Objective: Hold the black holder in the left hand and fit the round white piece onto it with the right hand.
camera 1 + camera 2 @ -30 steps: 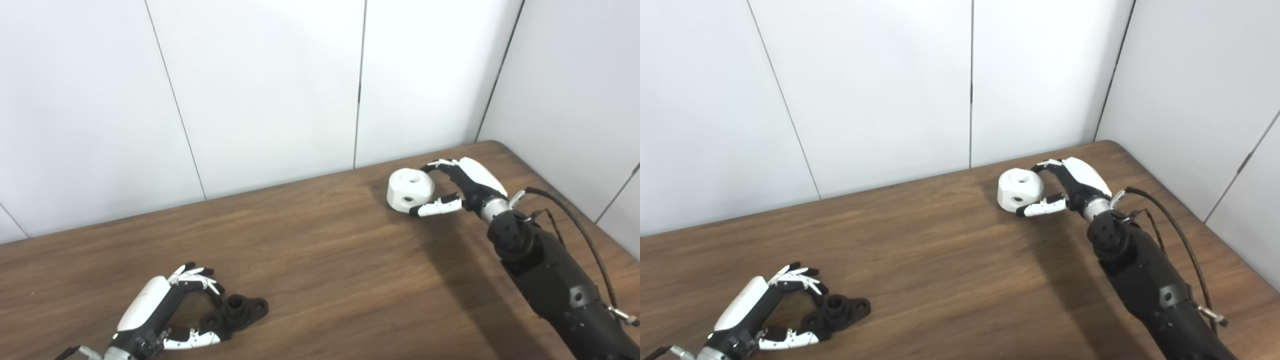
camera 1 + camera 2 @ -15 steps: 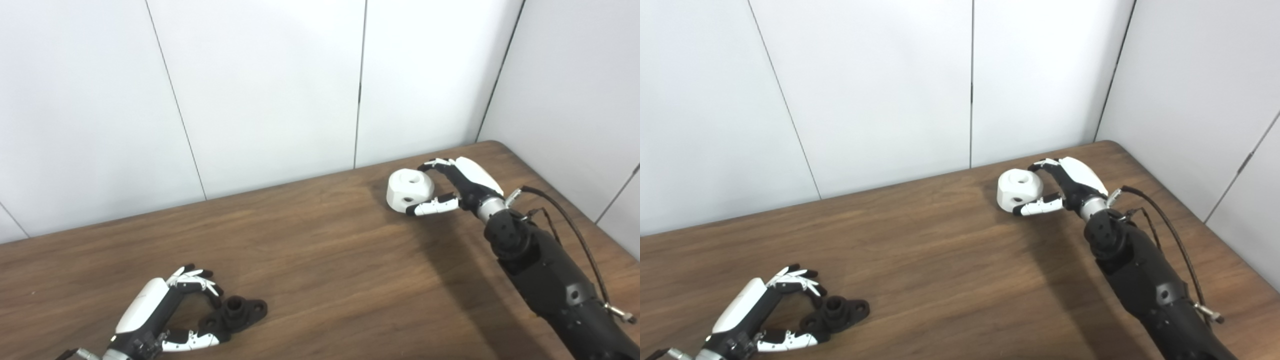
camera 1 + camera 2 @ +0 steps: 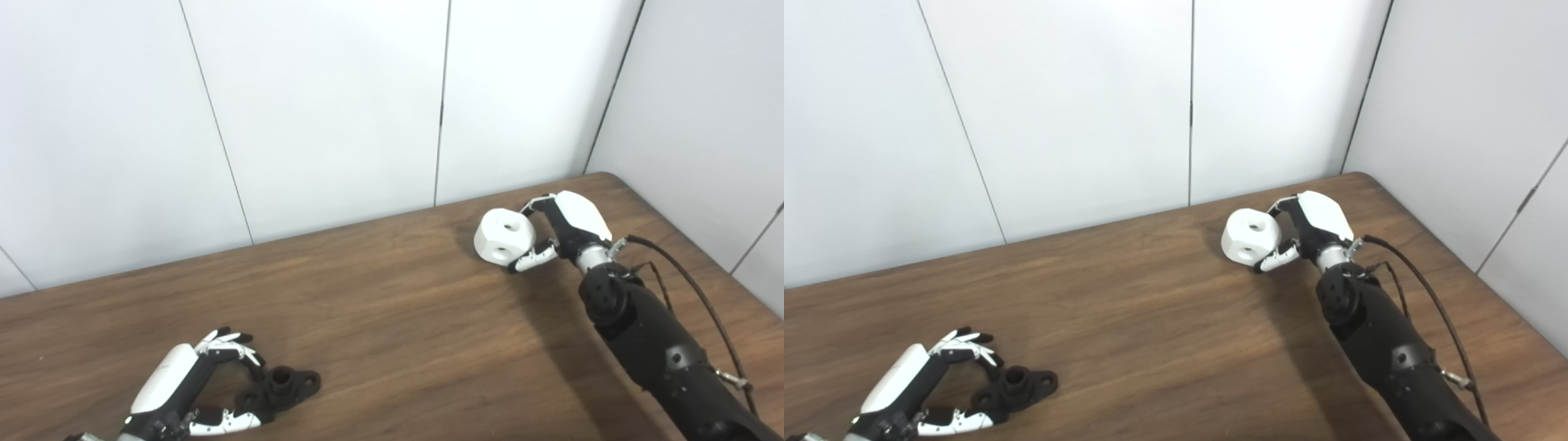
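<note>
A brown wooden table (image 3: 392, 318) is seen from above, set into a corner of plain white wall panels (image 3: 324, 104). Two black robot arms reach onto it from the bottom edge, well apart from each other.

At the far right of the table, the right hand (image 3: 566, 229) is closed on the round white piece (image 3: 505, 236), with fingers curled over the top and the thumb pressed to its lower side. The piece appears tilted and partly or wholly lifted; contact with the table cannot be told. Two round holes are visible on its faces.

At the near left, the left hand (image 3: 184, 392) is curled around one end of the black holder (image 3: 278, 387), which lies flat on the table with its short central post upright. Fingers and thumb sit on either side of it; a firm hold cannot be confirmed.

The step in hand is judged to be securing both grasps. It is done well if the holder is gripped by its flange so that the post is left clear, and if the white piece is carried with one hole kept uncovered and turned toward the post.
</note>
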Controlling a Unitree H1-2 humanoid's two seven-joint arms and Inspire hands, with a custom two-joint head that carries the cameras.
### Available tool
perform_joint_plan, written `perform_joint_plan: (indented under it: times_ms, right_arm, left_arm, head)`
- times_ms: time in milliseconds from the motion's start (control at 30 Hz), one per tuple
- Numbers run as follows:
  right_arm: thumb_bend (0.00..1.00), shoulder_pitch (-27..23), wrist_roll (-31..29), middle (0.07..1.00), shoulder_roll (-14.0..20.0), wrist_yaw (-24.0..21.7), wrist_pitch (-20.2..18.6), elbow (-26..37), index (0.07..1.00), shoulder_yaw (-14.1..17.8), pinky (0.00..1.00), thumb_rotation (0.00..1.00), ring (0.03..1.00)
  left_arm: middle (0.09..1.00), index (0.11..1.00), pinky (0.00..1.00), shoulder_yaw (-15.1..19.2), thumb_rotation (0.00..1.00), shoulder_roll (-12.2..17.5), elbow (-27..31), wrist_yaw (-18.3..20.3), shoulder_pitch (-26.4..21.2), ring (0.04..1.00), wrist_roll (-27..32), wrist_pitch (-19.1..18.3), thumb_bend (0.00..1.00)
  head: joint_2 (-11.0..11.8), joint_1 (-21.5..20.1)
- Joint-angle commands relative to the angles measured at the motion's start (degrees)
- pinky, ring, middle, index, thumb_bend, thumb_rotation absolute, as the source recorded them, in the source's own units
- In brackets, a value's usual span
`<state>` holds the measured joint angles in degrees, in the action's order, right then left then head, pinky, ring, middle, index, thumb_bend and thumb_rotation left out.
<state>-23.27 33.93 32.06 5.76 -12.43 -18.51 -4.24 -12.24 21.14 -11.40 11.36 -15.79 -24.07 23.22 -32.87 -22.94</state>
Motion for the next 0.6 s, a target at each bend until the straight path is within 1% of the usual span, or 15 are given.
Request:
perform_joint_plan:
  times_ms: [0, 100, 200, 267, 467, 567]
  right_arm:
    - [0.52, -2.4, 0.5, 0.802, 1.4, 1.0, 1.9, 1.2, 0.484, 0.2, 0.84, 0.14, 0.929]
    - [0.52, -2.4, 0.9, 0.802, 1.6, 0.4, 1.5, 2.3, 0.484, -0.1, 0.85, 0.14, 0.93]
    - [0.52, -2.4, 0.9, 0.798, 1.7, 0.8, 2.3, 2.2, 0.484, -0.1, 0.83, 0.14, 0.924]
    - [0.52, -2.4, 1.1, 0.798, 1.7, 0.3, 1.9, 3.1, 0.484, -0.3, 0.83, 0.14, 0.921]
    - [0.52, -2.4, 0.4, 0.806, 1.4, -0.6, 1.8, 4.5, 0.484, 0.2, 0.81, 0.14, 0.931]
    - [0.52, -2.3, -0.1, 0.803, 1.2, -0.5, 2.4, 5.0, 0.484, 0.5, 0.8, 0.14, 0.931]
  left_arm:
    - [0.651, 0.481, 0.99, 1.0, 0.04, 1.0, 1.7, -0.5, -1.5, 0.853, 1.6, 0.8, 0.52]
    - [0.651, 0.481, 0.99, 1.3, 0.04, 1.1, 1.5, -0.3, -1.6, 0.851, 2.0, 1.3, 0.52]
    - [0.649, 0.481, 0.99, 1.3, 0.04, 1.0, 1.5, 0.0, -1.7, 0.851, 2.3, 1.2, 0.52]
    - [0.65, 0.481, 0.99, 1.2, 0.04, 1.1, 1.5, 0.3, -1.8, 0.854, 2.4, 1.0, 0.52]
    - [0.651, 0.481, 1.0, 1.4, 0.04, 1.1, 1.1, 0.2, -1.8, 0.853, 2.2, 1.2, 0.52]
    - [0.649, 0.481, 0.99, 1.4, 0.04, 1.0, 0.7, 0.0, -1.7, 0.85, 2.1, 1.4, 0.52]
  head:
    - [-0.2, -0.1]
    - [-0.2, -0.4]
    - [-0.3, -0.6]
    - [-0.5, -0.5]
    - [-0.6, -0.5]
    - [-0.6, -0.6]
